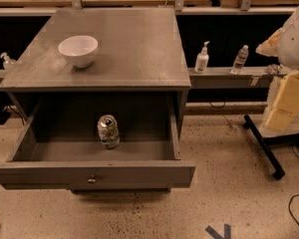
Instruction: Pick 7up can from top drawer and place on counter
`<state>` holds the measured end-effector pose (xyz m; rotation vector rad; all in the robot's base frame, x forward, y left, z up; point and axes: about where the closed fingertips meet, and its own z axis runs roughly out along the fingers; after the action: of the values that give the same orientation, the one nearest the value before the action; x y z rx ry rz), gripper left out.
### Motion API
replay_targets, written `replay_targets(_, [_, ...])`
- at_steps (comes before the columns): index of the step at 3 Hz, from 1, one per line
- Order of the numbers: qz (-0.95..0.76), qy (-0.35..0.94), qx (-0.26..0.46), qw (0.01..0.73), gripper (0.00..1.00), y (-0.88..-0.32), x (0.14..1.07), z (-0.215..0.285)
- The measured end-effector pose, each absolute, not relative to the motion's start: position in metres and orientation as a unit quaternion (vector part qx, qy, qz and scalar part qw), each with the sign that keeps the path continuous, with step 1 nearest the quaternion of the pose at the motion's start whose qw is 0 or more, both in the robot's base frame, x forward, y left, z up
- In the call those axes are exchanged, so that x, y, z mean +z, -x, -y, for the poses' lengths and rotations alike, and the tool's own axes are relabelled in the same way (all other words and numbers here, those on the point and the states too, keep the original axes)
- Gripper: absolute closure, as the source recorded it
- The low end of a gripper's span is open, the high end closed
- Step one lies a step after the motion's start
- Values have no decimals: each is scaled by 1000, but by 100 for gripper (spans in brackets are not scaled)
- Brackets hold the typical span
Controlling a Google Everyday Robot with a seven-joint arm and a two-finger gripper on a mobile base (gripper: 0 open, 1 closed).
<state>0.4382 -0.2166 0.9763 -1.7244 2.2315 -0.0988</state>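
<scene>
The 7up can (108, 131) stands upright in the open top drawer (92, 174), near the middle of its floor, shiny pull-tab top facing up. The drawer is pulled far out, and its front panel carries a small round knob (91, 179). The counter (124, 44) is the flat grey cabinet top above it. My arm, white and cream, hangs at the right edge of the view. My gripper (279, 116) is its lower cream end, well right of the drawer and far from the can, holding nothing that I can see.
A white bowl (78, 50) sits on the counter's left part. A white pump bottle (202, 59) and a clear plastic bottle (240, 59) stand on the narrow grey shelf at right. A black stand leg (263, 146) crosses the speckled floor at right.
</scene>
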Motion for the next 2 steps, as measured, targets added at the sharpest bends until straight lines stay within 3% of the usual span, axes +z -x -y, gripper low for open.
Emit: replay_targets(2, [-758,630,-21,166,0,-476,971,183])
